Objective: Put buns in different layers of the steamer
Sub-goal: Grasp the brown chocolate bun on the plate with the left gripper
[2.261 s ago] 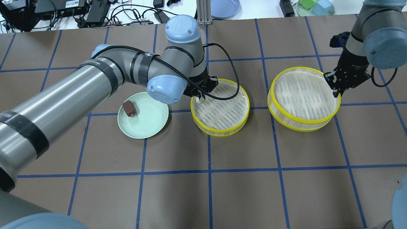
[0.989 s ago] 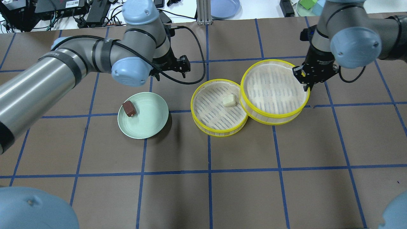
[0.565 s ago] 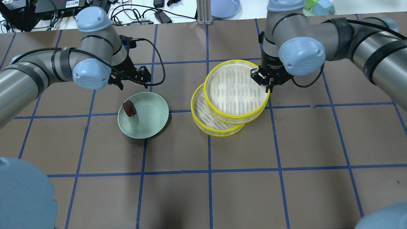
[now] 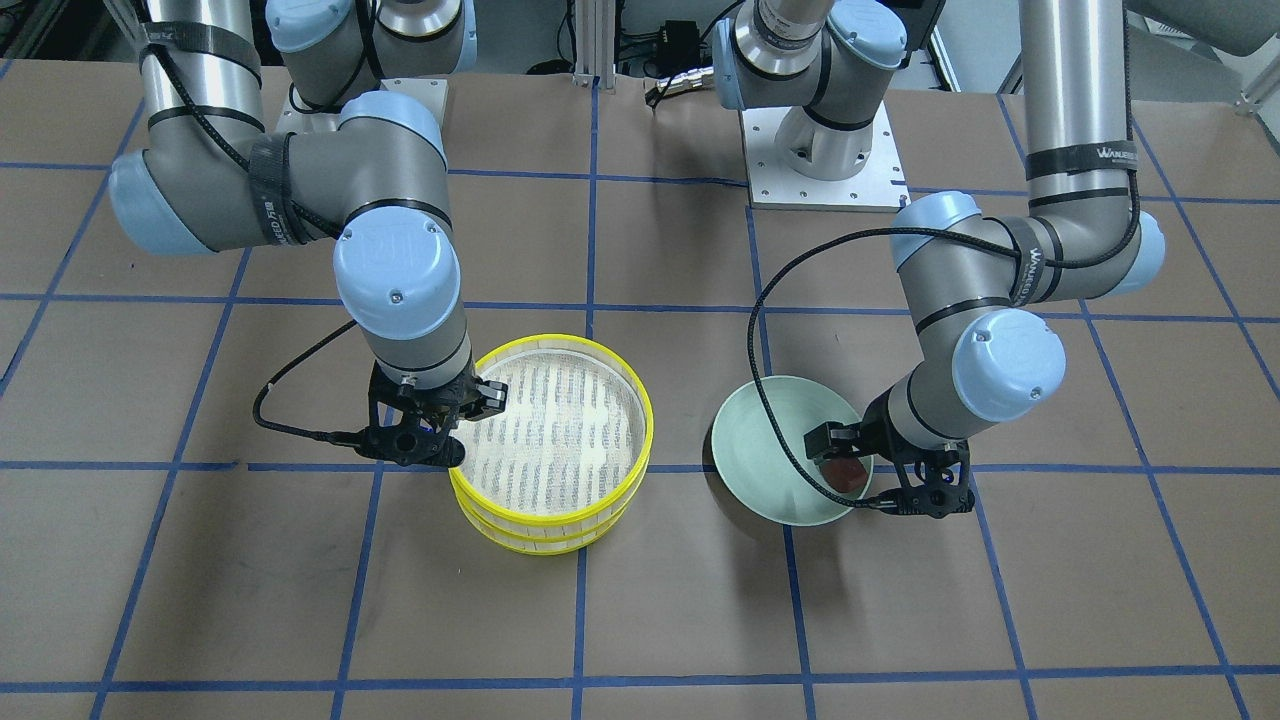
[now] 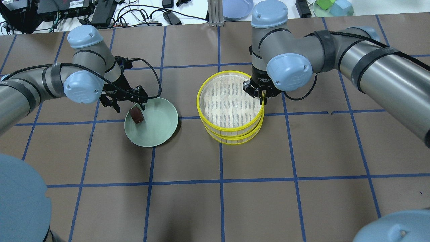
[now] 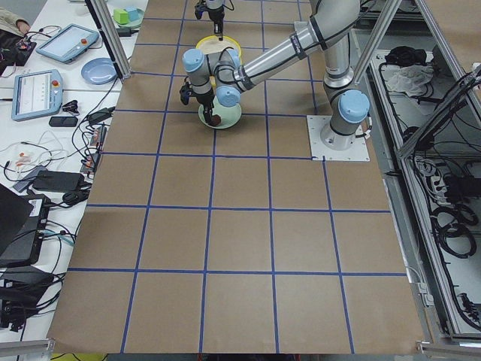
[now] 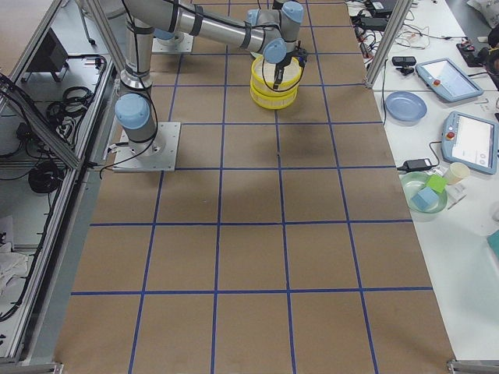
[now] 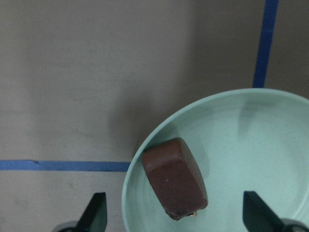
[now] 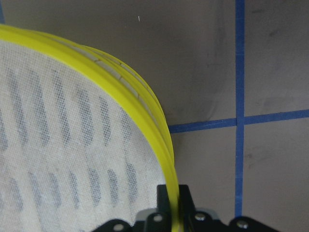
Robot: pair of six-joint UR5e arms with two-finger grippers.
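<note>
In the left wrist view the brown bun (image 8: 175, 178) lies low-centre, against the left inner wall of the green dish (image 8: 251, 145), squarely under the left hand (image 5: 128, 105), whose jaws stand wide apart either side. The bun's long axis runs up-frame, tilted slightly left, so the jaws would likely close across its width. This arm is the nearer one, wrist pointing down. The right hand (image 5: 262, 95) is clamped on the rim of the top steamer tray (image 5: 201, 107), mid-frame overhead.
</note>
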